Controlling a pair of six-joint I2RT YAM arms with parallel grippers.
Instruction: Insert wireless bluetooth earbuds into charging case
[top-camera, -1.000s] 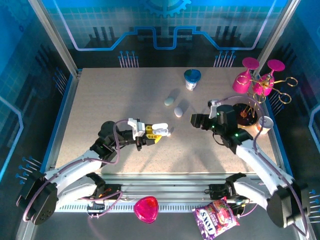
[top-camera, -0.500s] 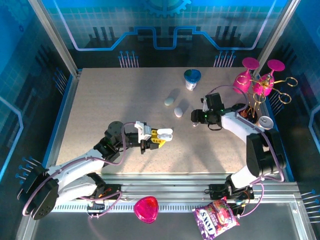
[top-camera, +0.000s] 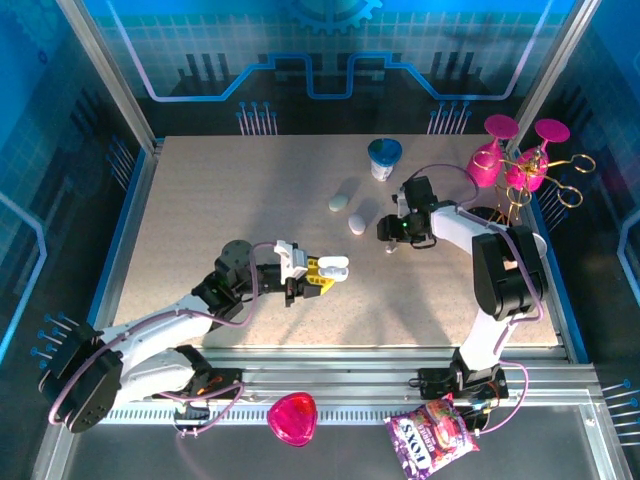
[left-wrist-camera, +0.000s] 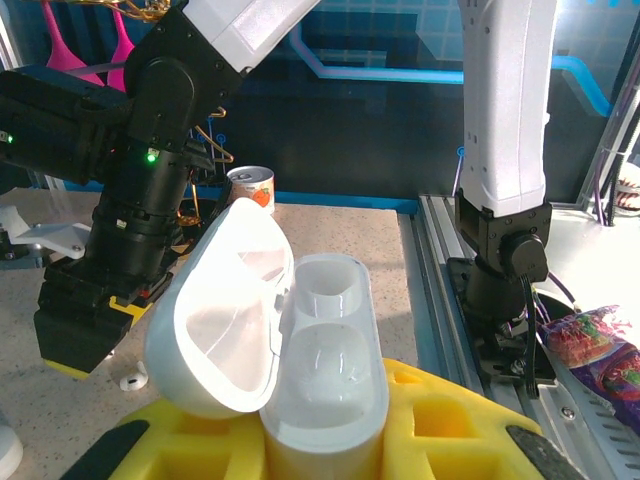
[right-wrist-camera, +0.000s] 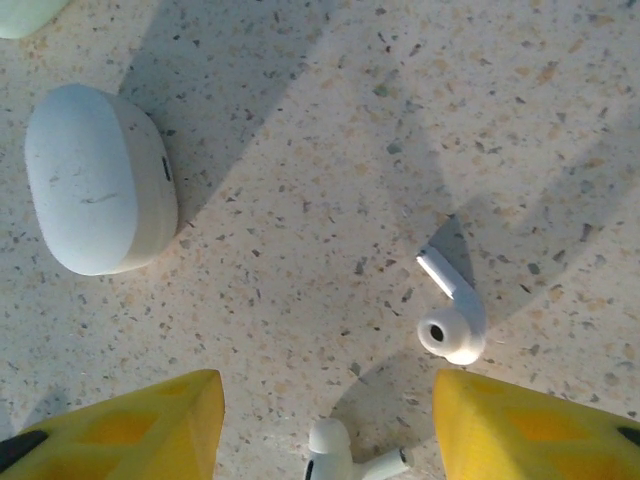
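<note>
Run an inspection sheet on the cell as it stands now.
Surface: speckled table, no spills seen.
Job's things: charging case open, wells empty; one earbud and a second earbud loose on table.
Clutter: closed white case, greenish case, cup, pink glasses, can, candy bag.
Grippers: left gripper shut on charging case; right gripper open, straddling second earbud.
Cables: purple cables along arms, no snag seen.
Surroundings: blue printed walls, metal frame.
</note>
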